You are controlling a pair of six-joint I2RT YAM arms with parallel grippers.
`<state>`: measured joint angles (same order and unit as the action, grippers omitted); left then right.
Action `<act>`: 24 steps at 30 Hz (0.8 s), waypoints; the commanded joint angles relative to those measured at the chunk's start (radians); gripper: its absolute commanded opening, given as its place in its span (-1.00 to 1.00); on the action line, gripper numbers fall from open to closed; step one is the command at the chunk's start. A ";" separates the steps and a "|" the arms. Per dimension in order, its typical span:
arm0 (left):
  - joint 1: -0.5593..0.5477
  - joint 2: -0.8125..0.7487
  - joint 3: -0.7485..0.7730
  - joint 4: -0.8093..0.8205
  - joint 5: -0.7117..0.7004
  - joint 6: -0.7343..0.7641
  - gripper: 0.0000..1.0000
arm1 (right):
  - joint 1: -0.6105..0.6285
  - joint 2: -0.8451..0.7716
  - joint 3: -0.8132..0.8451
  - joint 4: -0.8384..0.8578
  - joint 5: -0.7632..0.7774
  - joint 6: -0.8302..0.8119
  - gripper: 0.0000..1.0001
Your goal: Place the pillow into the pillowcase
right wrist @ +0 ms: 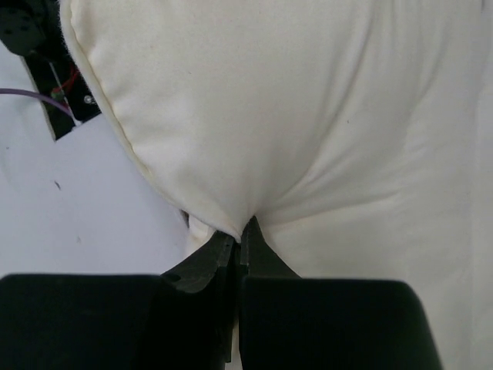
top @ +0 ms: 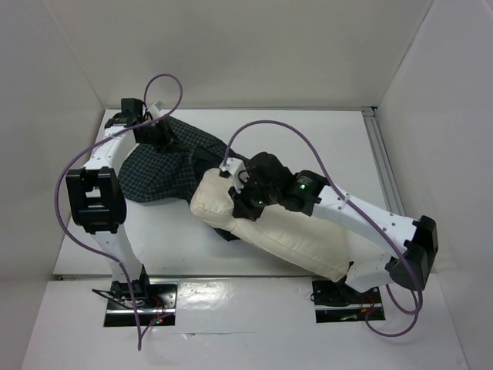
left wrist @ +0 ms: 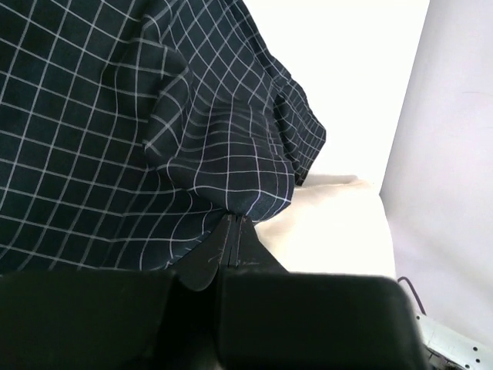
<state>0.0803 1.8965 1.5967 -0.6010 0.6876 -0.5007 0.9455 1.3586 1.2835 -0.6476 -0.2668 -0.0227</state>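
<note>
My left gripper (left wrist: 235, 225) pinches a fold of the pillowcase (left wrist: 115, 116), bunched left of the pillow (right wrist: 323, 116). My right gripper (right wrist: 240, 235) clamps pillow fabric. The pillow's left end lies over the pillowcase.

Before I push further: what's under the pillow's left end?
Dark cloth of the pillowcase peeks out beneath the pillow there. How far it runs underneath is hidden by the pillow itself.

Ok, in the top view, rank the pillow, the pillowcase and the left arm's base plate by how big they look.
1-2. pillow and pillowcase: too close to rank; the case is bunched and both are partly hidden.
3. left base plate: clearly the smallest.
</note>
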 commanded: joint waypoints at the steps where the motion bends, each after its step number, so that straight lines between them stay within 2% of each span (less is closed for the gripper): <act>1: 0.006 -0.105 -0.014 -0.011 0.041 0.025 -1.00 | 0.012 0.017 0.050 0.022 0.119 -0.039 -1.00; 5: 0.006 -0.195 -0.105 -0.040 0.032 0.066 -1.00 | 0.012 0.039 0.075 0.091 0.409 -0.068 -1.00; 10: 0.006 -0.232 -0.142 -0.089 0.023 0.116 -1.00 | 0.021 0.039 0.086 0.180 0.578 -0.100 -1.00; 16: 0.006 -0.252 -0.155 -0.103 0.033 0.129 -1.00 | 0.021 0.131 0.106 0.181 0.511 -0.147 -1.00; 20: 0.006 -0.263 -0.155 -0.103 0.046 0.129 -1.00 | 0.030 0.157 0.065 0.207 0.511 -0.122 -1.00; 24: 0.006 -0.263 -0.165 -0.103 0.036 0.129 -1.00 | 0.030 0.012 0.010 0.252 0.502 -0.083 -1.00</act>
<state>0.0803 1.6772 1.4418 -0.7029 0.6994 -0.3946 0.9691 1.5169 1.2907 -0.5014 0.2081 -0.1196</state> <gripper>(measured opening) 0.025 0.026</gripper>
